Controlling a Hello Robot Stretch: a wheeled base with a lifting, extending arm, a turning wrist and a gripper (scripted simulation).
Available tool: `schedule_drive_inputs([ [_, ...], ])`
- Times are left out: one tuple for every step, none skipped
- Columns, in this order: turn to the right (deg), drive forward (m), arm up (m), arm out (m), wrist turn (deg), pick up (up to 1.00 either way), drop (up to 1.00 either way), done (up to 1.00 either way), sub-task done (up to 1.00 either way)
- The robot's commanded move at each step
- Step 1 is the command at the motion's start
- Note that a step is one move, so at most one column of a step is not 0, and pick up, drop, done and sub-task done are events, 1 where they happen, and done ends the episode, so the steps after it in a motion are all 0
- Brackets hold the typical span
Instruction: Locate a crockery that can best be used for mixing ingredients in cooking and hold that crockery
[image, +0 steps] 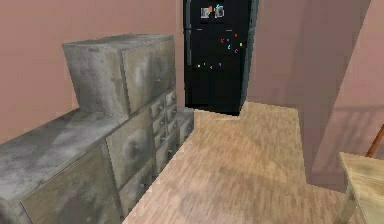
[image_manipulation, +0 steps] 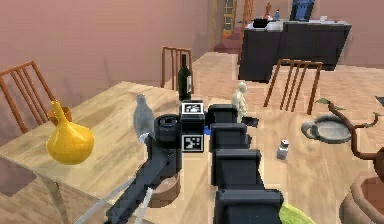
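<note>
While the grey bowl (image_manipulation: 325, 129) is sitting toward the table's (image_manipulation: 100, 138) right end, it is looking stiff, smooth and breakable, probably light; its rim is offering the surest hold. Whether the jaws are grasping anything, I cannot tell.

The forward view's top edge cuts off the black fridge (image: 218, 55), and the coloured specks on its door are too small for you to name. The grey cabinets (image: 90, 150) run off the left and bottom edges. In the arm side view, the small pale object (image_manipulation: 283, 148) may be a shaker. You cannot tell whether the gripper (image_manipulation: 125, 205) holds anything.
</note>
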Motion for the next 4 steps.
schedule_drive_inputs([
  [0.0,0.0,0.0,0.0,45.0,0.0,0.0,0.0,0.0],
  [0.0,0.0,0.0,0.0,45.0,0.0,0.0,0.0,0.0],
  [0.0,0.0,0.0,0.0,15.0,0.0,0.0,0.0,0.0],
  [0.0,0.0,-0.3,0.0,0.0,0.0,0.0,0.0,0.0],
])
